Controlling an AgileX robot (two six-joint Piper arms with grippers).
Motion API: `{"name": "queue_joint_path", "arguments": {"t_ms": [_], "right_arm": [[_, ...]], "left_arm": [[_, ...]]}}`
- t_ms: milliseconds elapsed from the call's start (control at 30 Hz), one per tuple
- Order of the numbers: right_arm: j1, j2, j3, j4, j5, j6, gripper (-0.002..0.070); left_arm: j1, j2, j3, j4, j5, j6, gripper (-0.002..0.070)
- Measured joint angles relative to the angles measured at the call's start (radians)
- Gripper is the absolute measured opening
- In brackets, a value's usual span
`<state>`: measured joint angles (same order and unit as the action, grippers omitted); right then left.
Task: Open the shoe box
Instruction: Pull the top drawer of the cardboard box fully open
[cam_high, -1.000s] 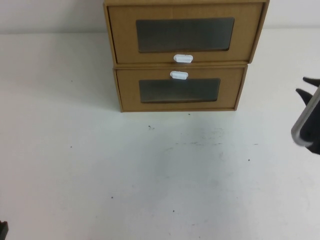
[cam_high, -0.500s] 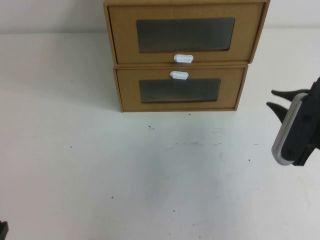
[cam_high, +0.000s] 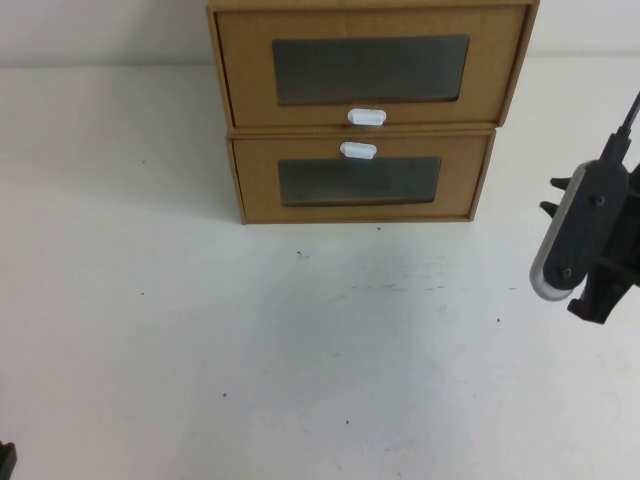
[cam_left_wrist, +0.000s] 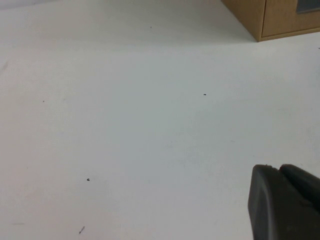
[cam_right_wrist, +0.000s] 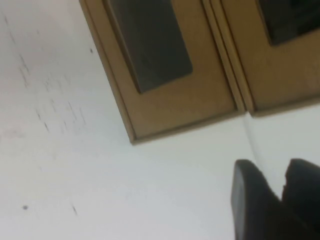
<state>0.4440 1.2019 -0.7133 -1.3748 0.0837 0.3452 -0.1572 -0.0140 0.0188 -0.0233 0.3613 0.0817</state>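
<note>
Cardboard boxes: two brown shoe boxes stacked at the far side of the white table (cam_high: 300, 340). The upper box (cam_high: 245, 70) sits squarely on the lower box (cam_high: 255, 185). Both fronts are closed.
Windows: two dark panels, one above the other, the lower window (cam_high: 358, 181) in the lower box's front and the upper window (cam_high: 370, 69) in the box above.
Pull tabs: two small white ones. The lower tab (cam_high: 358, 151) sits at the top edge of the lower box's front, and the upper tab (cam_high: 366, 117) is just above it.
Handling: probably light and fairly stiff, though the thin walls would dent under a hard pinch. The panel is likely flimsy, so keep off it.
Where to hold: a tab looks like the only grip. It is small, smooth and likely slippery, so pinch it fully and pull straight out.
Risk: a light box may slide along rather than open.
Right gripper (cam_high: 550, 196): low over the table, right of the lower box and well apart from it. Its tips point toward the box. The jaws are slightly parted and hold nothing.
Left gripper (cam_left_wrist: 280, 172): well apart from the lower box's left corner. Clenched or released cannot be told.
Grippers: two.
</note>
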Motion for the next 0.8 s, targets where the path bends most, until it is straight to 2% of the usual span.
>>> {"name": "queue_joint_path", "arguments": {"t_ms": [167, 467, 667, 800], "right_arm": [[0.064, 0.011, -0.003, -0.027, -0.03, -0.044, 0.013], [0.201, 0.153, -0.076, 0.066, 0.007, -0.272, 0.013], [0.239, 0.258, -0.192, 0.236, 0.029, -0.387, 0.013], [0.241, 0.287, -0.261, 0.381, -0.007, -0.334, 0.013]], "left_arm": [[0.0, 0.0, 0.0, 0.0, 0.0, 0.0, -0.0004], [0.0, 0.0, 0.0, 0.0, 0.0, 0.0, -0.0004], [0.0, 0.0, 0.0, 0.0, 0.0, 0.0, -0.0004], [0.0, 0.0, 0.0, 0.0, 0.0, 0.0, -0.0004]]}}
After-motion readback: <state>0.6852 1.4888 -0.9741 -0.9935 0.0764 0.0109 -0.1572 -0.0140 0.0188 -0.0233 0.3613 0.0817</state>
